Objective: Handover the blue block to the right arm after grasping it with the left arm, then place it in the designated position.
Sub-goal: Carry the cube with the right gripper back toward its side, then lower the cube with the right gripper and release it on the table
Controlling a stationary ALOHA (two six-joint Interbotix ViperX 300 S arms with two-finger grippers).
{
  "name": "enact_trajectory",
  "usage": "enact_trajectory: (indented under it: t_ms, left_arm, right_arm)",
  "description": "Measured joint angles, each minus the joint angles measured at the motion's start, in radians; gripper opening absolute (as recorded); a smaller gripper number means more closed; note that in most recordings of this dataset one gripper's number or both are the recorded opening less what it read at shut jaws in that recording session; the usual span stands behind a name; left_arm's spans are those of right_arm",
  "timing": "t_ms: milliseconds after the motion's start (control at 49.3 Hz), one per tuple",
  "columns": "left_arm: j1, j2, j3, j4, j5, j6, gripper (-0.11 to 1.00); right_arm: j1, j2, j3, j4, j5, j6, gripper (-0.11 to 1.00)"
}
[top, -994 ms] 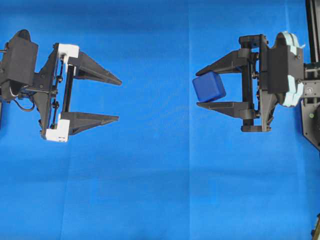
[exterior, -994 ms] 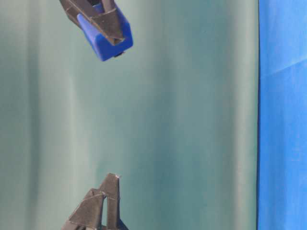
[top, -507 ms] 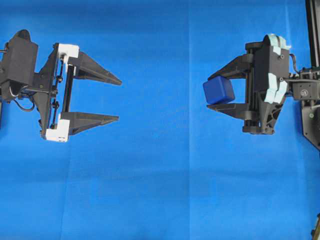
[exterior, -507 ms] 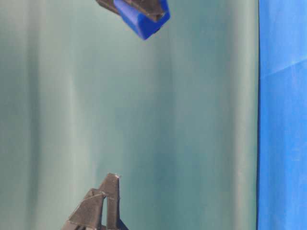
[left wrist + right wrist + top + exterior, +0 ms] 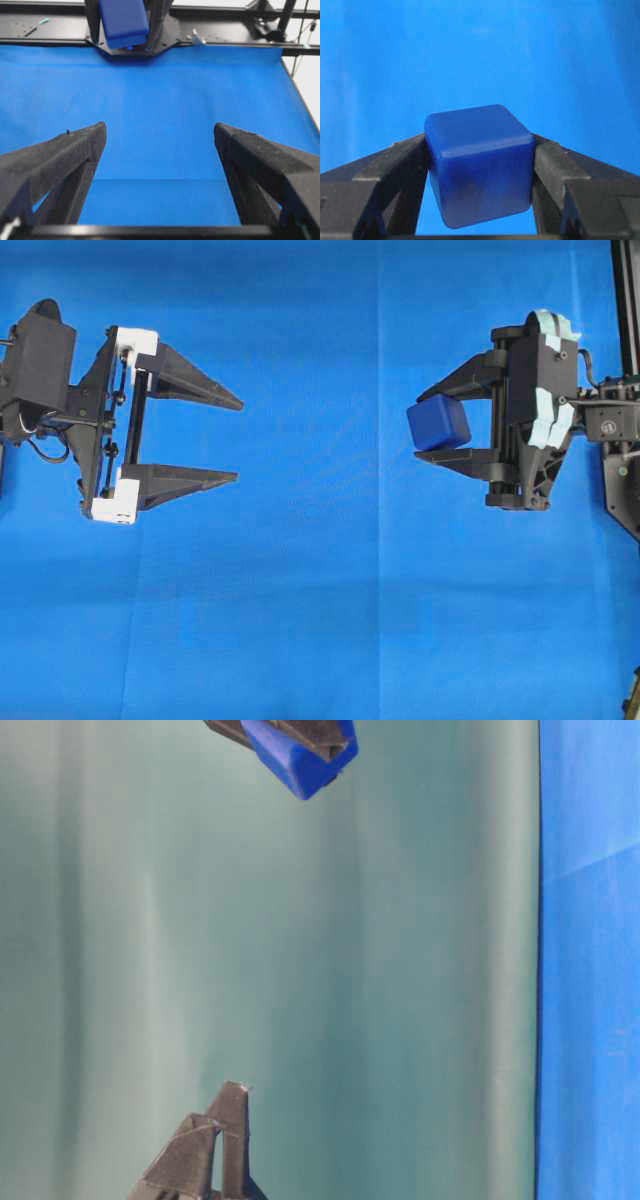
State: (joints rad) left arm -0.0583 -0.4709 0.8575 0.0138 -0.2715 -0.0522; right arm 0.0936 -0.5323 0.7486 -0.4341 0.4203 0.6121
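**One cube, pinched on the right**

Two black fingers of the right gripper (image 5: 436, 425) press against opposite faces of the blue block (image 5: 438, 422), which hangs clear of the cloth. The right wrist view shows the block (image 5: 480, 167) as a dark-blue cube with softly rounded edges and a faint sheen, tilted slightly between the fingers (image 5: 395, 175), noticeably darker than the fabric behind it. Pale teal-grey patches mark the right arm (image 5: 545, 410) behind the fingers.

Well apart on the left, the left gripper (image 5: 238, 440) stands spread wide and holds nothing, its white brackets (image 5: 135, 340) at the finger roots. Between the two grippers lies only the blue cloth (image 5: 320, 590), with faint fold lines. A black frame rail (image 5: 225, 30) borders the cloth's far edge. No readable writing shows anywhere.
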Motion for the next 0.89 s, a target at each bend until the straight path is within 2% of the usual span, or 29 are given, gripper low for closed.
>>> enact_trajectory:
  t_ms: [730,892]
  left_arm:
    - [0.000,0.000,-0.002,0.000,0.000,0.000,0.93]
    - [0.000,0.000,0.000,0.000,-0.002,0.000,0.93]
  right_arm:
    - [0.000,0.002,0.000,0.000,0.000,0.000,0.48]
    - [0.000,0.038,0.000,0.002,-0.025,0.000,0.48]
